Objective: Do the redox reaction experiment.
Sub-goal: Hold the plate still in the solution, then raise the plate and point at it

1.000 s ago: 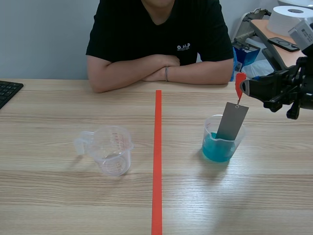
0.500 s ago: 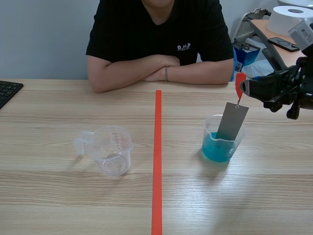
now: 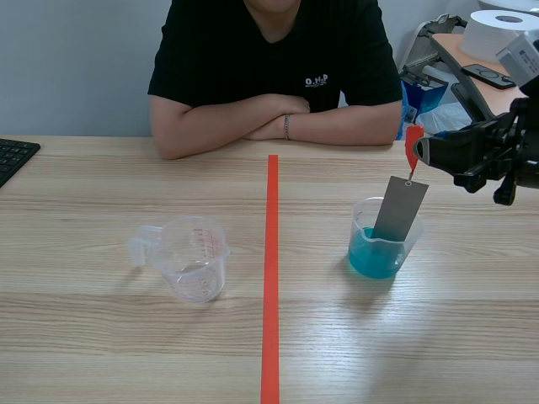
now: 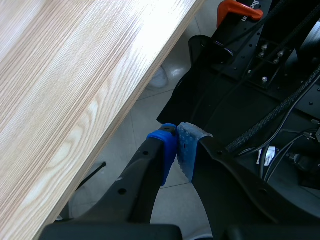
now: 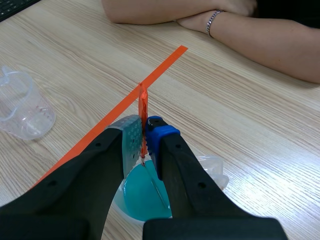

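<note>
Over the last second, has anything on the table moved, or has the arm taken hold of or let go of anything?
Nothing visibly changed. The right fingers stay shut on the orange strip, with the grey plate hanging from it into the cup of blue liquid. The empty cup and the person's folded arms are as they were.

You see a clear cup of blue water (image 3: pixel 383 244) standing upright near the surface's right edge. A flat grey plate (image 3: pixel 401 208) hangs tilted from a red strip (image 3: pixel 411 145) pinched in the right pincer (image 3: pixel 418 150). The plate's low end is inside that cup. An empty cup (image 3: pixel 194 259), clear with a handle, stands nearer the left edge.
</note>
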You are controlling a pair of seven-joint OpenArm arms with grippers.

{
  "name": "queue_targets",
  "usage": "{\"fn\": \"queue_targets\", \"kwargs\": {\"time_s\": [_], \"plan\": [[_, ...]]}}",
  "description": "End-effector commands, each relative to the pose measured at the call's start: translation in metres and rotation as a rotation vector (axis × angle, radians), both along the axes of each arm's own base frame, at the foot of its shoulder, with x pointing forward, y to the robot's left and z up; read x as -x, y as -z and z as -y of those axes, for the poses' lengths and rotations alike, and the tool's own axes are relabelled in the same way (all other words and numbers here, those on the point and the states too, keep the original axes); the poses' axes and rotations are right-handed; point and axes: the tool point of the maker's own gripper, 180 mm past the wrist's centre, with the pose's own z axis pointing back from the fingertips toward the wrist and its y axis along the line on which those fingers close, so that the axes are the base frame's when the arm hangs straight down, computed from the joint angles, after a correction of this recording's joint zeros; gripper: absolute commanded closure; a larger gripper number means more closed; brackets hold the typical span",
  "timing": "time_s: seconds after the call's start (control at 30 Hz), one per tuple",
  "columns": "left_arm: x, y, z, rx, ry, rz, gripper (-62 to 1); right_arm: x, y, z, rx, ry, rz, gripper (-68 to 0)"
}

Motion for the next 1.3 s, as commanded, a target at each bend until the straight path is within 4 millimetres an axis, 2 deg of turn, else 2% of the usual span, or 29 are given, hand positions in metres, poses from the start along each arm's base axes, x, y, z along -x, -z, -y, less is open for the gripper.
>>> {"fn": "queue_targets", "kwargs": {"time_s": [0.0,0.43,0.73,1.27], "plan": [[0.000,-0.004,0.002,0.013,-0.006,0.012,-2.9,-0.001,-0.001,-0.001,0.022,-0.015,0.003,-1.5],[0.000,-0.004,0.002,0.013,-0.006,0.012,-2.9,0.002,-0.020,-0.014,0.069,-0.067,0.044,-1.5],[0.000,-0.004,0.002,0.013,-0.006,0.012,-2.9,0.005,-0.052,-0.018,0.096,-0.086,0.088,-1.5],[0.000,-0.004,0.002,0.013,-0.006,0.012,-2.9,0.022,-0.108,-0.028,0.111,-0.135,0.171,-1.5]]}}
